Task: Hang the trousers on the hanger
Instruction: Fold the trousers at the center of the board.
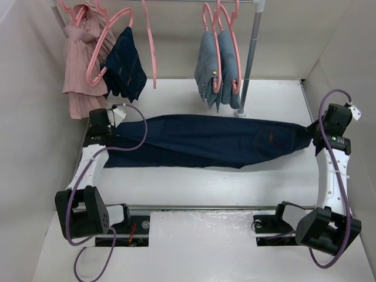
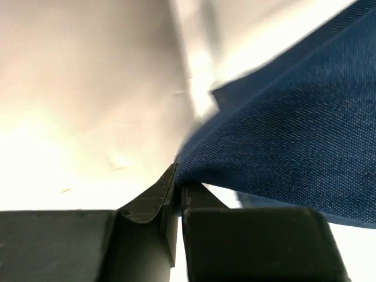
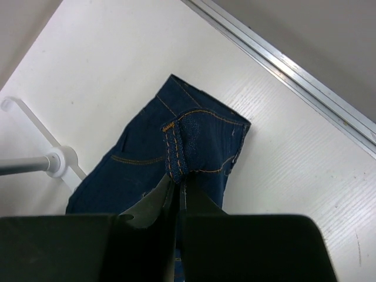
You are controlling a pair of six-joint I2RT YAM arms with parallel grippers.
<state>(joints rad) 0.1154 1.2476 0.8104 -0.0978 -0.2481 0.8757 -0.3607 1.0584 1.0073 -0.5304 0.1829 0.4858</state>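
I've got the left pincer (image 1: 108,126) clamped on the trousers (image 1: 205,141) at nine o'clock, the right pincer (image 1: 317,126) clamped on the waistband at three; the hanger (image 1: 150,59) at twelve is all left to do.

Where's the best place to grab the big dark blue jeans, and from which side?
Probably the two ends. The trousers are stretched sideways, one end toward each side. The right gripper, coming from the right, pinches the thick waistband at a belt loop; the left gripper pinches the leg end from the left. Both are shut on the cloth.
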